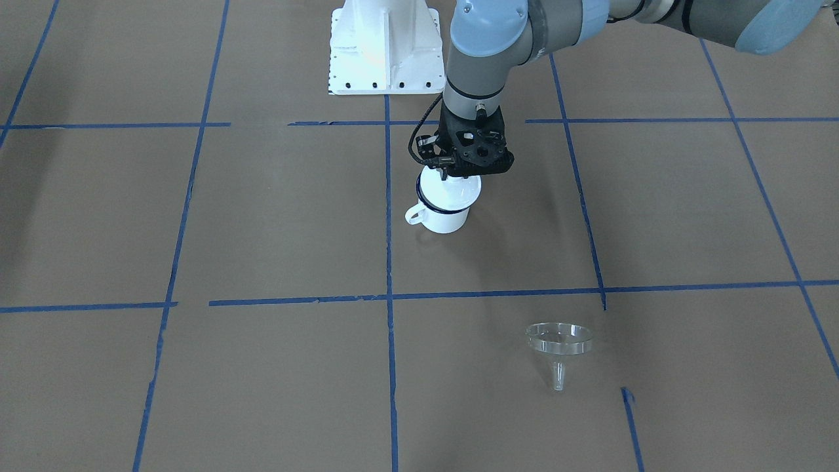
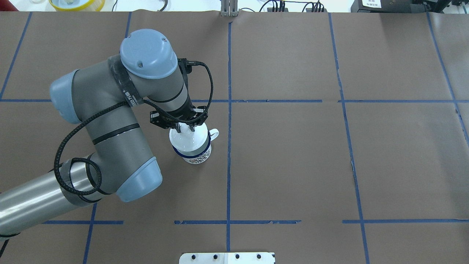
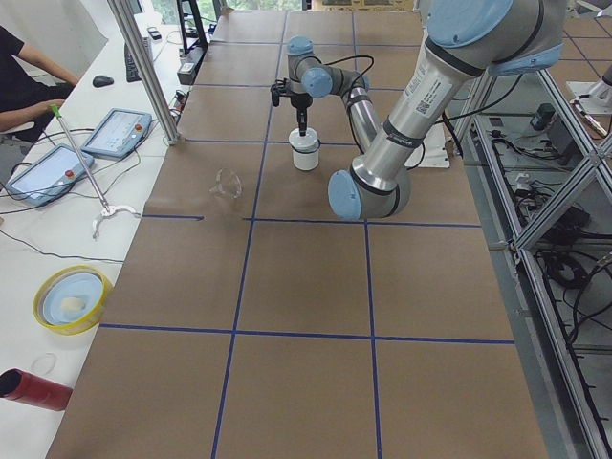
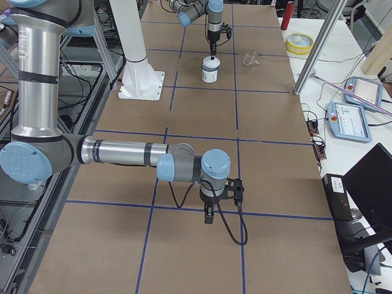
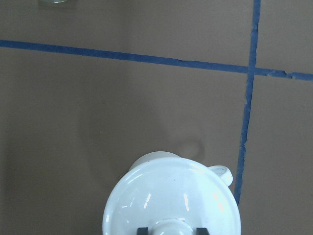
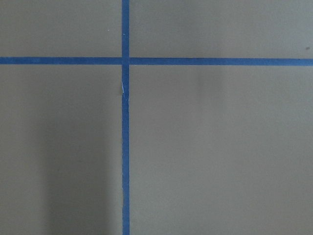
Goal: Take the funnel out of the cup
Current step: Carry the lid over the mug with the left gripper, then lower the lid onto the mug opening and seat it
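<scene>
In the front-facing view, the cup (image 1: 446, 219) stands on the table (image 1: 262, 216) just right of centre, handle at 9 o'clock, capped by a white lid (image 1: 455, 189). The left gripper (image 1: 448, 174) hangs over it, fingers closed against the lid's knob (image 5: 172, 226). The funnel (image 1: 558, 341) lies out of the cup at its 5 o'clock, well apart, spout toward 6 o'clock. The right gripper (image 4: 209, 215) is fully open.

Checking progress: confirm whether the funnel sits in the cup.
No, the funnel is on the table, well apart from the cup.
</scene>
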Action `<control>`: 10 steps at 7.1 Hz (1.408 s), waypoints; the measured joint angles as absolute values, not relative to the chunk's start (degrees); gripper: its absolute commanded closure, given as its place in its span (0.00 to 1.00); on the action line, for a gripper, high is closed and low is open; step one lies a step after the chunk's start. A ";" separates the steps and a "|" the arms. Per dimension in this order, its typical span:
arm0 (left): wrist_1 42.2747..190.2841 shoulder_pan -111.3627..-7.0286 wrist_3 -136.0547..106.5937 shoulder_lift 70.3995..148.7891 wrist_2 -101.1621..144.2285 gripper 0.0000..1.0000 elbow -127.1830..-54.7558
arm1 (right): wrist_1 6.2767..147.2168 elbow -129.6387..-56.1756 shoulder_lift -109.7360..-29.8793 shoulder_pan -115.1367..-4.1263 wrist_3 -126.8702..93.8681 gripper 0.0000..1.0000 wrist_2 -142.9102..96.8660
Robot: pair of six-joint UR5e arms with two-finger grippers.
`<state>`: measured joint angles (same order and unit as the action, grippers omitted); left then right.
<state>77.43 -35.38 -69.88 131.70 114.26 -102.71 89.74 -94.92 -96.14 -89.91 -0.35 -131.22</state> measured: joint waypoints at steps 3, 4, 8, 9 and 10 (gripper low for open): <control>77.92 -35.18 -70.01 131.58 114.26 1.00 -102.78 | 89.74 -94.92 -96.10 -89.91 -0.35 0.00 -131.22; 77.91 -35.02 -70.03 131.62 114.26 1.00 -102.80 | 89.74 -94.92 -96.12 -89.91 -0.35 0.00 -131.22; 77.96 -34.15 -70.05 131.51 114.26 1.00 -102.75 | 89.74 -94.92 -96.15 -89.91 -0.35 0.00 -131.22; 77.96 -34.13 -70.00 131.45 114.26 1.00 -102.75 | 89.74 -94.92 -96.15 -89.91 -0.35 0.00 -131.22; 77.96 -34.11 -69.97 131.42 114.24 1.00 -102.78 | 89.74 -94.92 -96.15 -89.91 -0.35 0.00 -131.22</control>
